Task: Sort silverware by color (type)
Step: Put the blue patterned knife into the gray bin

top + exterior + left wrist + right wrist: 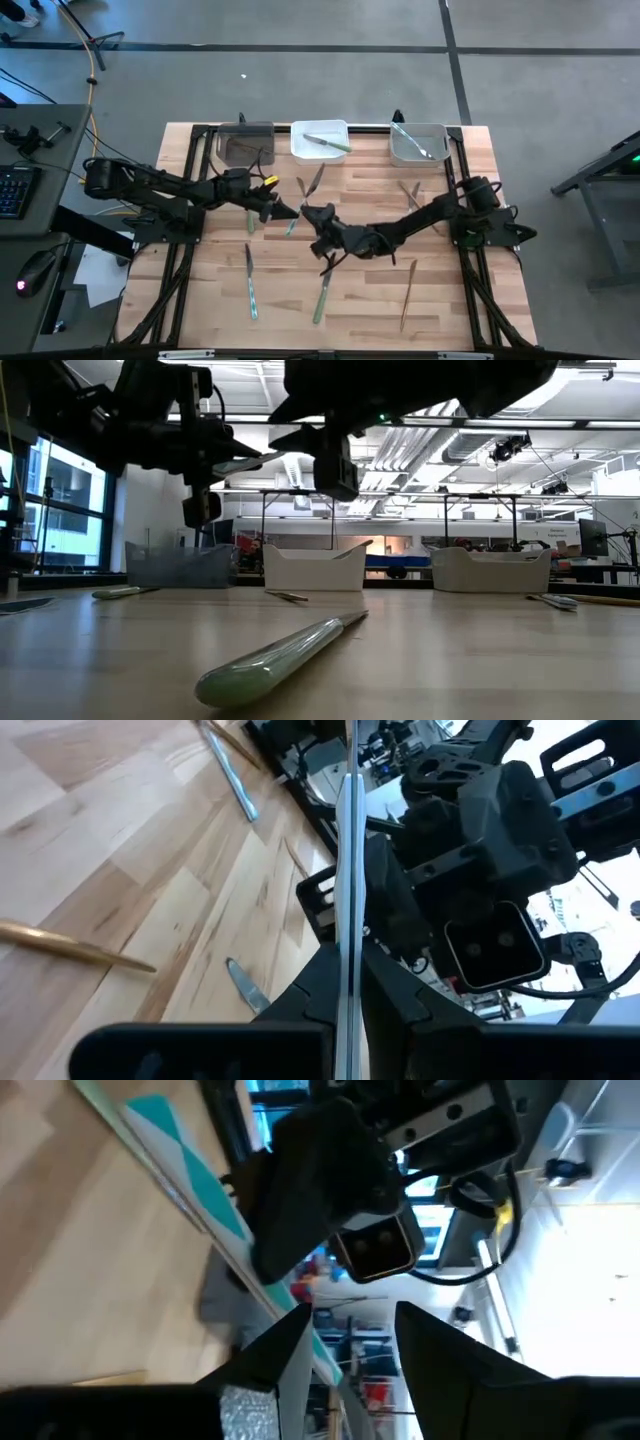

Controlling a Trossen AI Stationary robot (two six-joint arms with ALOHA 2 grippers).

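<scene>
The left gripper point(290, 210) is clamped on a slim utensil point(347, 900) above mid-table. Facing it, the right gripper point(312, 214) stands spread, gripping nothing. Other silverware point(320, 295) lies scattered on the table point(200, 320) and in the white bin point(320, 140) and grey bin point(418, 143).

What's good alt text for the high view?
Top-down: two dark arms meet mid-table, the left end effector shut on a slim utensil, the right end effector open just beside it. More silverware lies scattered on the wooden table, and three bins line the far edge.
</scene>
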